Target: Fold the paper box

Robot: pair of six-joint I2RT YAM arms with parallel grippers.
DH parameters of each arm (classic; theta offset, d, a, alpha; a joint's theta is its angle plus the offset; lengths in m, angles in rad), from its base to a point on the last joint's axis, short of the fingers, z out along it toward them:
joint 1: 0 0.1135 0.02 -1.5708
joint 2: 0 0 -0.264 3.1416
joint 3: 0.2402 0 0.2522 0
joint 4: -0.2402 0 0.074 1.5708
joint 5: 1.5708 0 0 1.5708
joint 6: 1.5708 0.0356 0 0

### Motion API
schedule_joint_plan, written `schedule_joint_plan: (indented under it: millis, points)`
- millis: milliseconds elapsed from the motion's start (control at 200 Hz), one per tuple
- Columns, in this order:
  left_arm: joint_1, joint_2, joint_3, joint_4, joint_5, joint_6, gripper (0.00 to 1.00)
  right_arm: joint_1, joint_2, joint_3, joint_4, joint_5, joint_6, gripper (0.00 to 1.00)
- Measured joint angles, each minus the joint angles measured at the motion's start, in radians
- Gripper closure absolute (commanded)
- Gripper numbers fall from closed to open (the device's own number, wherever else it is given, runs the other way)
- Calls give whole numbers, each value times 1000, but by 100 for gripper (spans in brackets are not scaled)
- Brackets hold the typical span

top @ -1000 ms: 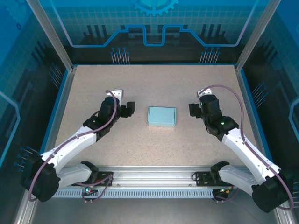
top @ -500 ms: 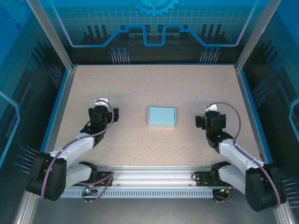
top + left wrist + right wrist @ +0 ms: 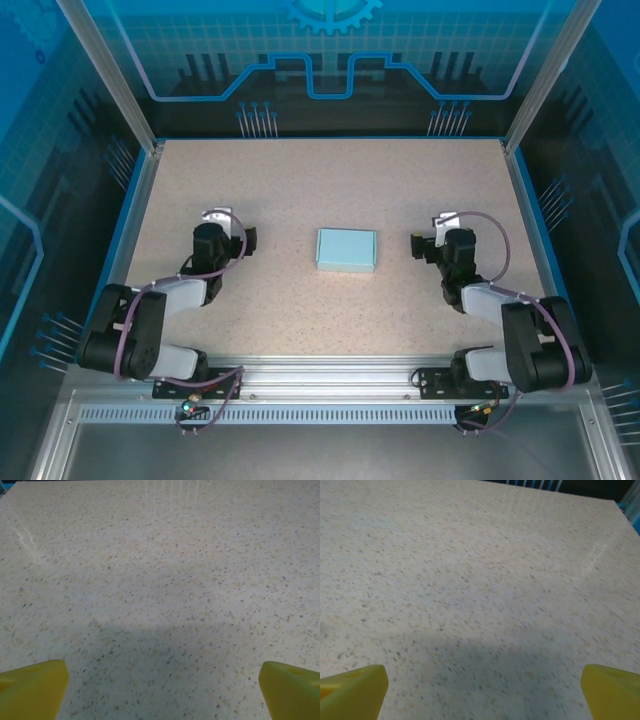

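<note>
While the paper box point(image 3: 347, 249) lies on the table point(image 3: 300, 180) between them, I see the left gripper point(image 3: 162, 690) and right gripper point(image 3: 482, 692) well apart from it — both spread wide, empty.

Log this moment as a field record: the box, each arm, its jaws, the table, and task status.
paper box: pale blue, looks like a low closed rectangular box, lying flat mid-table
left arm: bent close to its base, left of the box, apart from it
left jaws: open, yellow fingertips wide apart above tabletop
right arm: bent close to its base, right of the box, apart from it
right jaws: open, holding nothing
table: speckled beige
task status: box appears folded; nothing grips it
</note>
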Motion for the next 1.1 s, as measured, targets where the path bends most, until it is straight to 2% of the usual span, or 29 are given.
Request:
schedule_joint_plan:
  millis: [220, 420, 1101]
  points:
    - [72, 131, -30, 225, 79, 18, 1, 0, 149, 13, 139, -78, -18, 0]
    - [96, 151, -33, 251, 111, 11, 1, -44, 158, 57, 133, -127, -16, 0]
    - [97, 151, -33, 264, 124, 11, 1, -45, 158, 61, 132, -149, -13, 0]
